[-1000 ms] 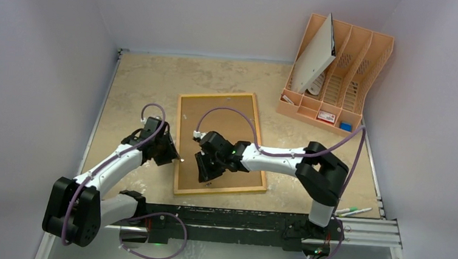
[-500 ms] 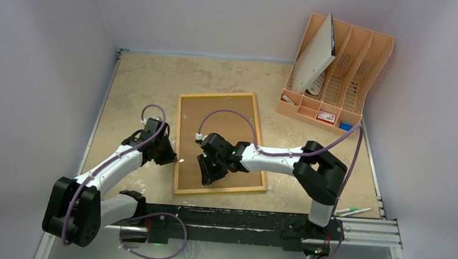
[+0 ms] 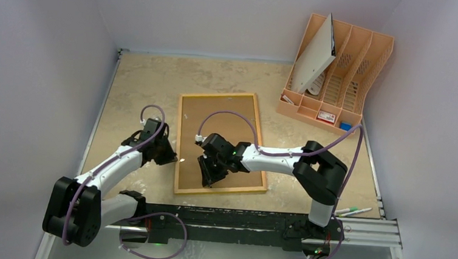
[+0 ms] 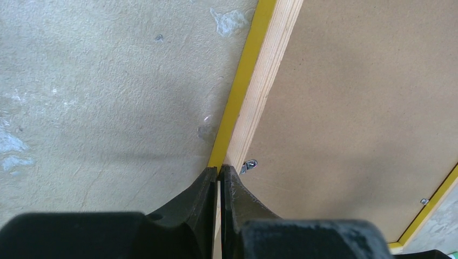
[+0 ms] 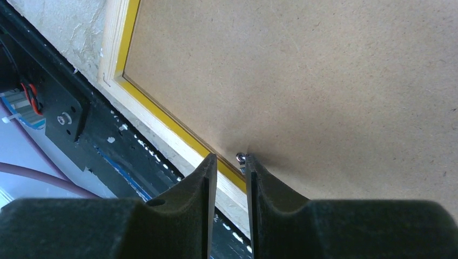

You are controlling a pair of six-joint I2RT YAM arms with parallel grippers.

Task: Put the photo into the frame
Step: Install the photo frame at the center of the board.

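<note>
Beige table (image 3: 138,80), centre: frame (image 4: 264,81), likely stiff and light, face-down, backing (image 3: 215,113) in, photo unseen; left gripper (image 4: 219,171) closed at left rail, right gripper (image 5: 231,159) slightly parted at bottom rail; grip rails.

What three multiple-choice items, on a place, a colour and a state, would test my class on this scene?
1. Where on the table is the desk organizer? A. near left B. far right C. centre
2. The frame's outer edge is: A. yellow B. blue C. red
3. The left claw is: A. wide open B. shut C. gripping a pen
Answers: B, it stands in the far right corner; A, a yellow strip borders the wood; B, its fingers meet.
</note>
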